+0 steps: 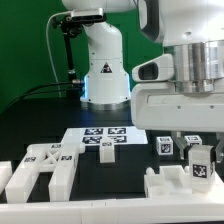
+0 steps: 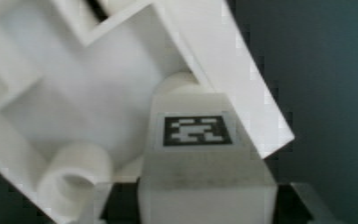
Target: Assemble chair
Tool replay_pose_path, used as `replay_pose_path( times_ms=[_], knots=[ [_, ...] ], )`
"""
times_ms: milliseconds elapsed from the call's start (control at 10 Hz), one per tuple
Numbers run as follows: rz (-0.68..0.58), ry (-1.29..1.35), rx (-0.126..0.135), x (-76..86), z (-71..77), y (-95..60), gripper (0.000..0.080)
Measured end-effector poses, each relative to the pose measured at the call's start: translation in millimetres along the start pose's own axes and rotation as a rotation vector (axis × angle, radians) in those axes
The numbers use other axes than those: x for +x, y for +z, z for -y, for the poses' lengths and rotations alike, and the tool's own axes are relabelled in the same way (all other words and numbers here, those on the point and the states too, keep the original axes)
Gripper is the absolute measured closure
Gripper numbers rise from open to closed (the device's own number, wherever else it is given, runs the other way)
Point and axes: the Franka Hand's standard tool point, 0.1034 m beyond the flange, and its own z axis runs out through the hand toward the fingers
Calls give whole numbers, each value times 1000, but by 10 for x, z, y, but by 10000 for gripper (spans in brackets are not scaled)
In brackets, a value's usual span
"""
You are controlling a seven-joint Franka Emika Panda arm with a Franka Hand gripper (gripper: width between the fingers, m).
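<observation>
A: Where's the gripper (image 1: 200, 152) hanging?
B: It's hanging over a tagged chair block (image 1: 200, 170), off the marker board (image 1: 105, 140) toward the exterior view's right. Jaws are straddling the block, and it looks like they're actually pinching it.
A: Handling?
B: It's looking like stiff, light, slick plastic. I'm guessing squeezing its flat sides is safest.

Arm (image 1: 182, 100) glossy white, rounded; base (image 1: 105, 55) w/ blk logo (image 1: 103, 71); blk cable (image 1: 60, 50); gripper (image 1: 200, 170) body white/grey.
</observation>
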Motion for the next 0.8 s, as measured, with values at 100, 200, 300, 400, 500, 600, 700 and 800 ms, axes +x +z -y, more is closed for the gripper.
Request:
replay_pose_path(
  times_ms=[100, 200, 300, 400, 500, 600, 700, 800],
  knots=[
    [13, 201, 5, -14, 4, 2, 514],
    [28, 352, 15, -10, 8, 1, 514],
    [29, 430, 14, -12, 9, 3, 514],
    [29, 464, 14, -10, 8, 3, 514],
    [29, 446, 14, -9, 7, 3, 514],
    [28, 430, 14, -11, 8, 7, 514],
    [12, 197, 24, 15, 9, 20, 404],
    [6, -26, 29, 24, 8, 31, 265]
  ],
)
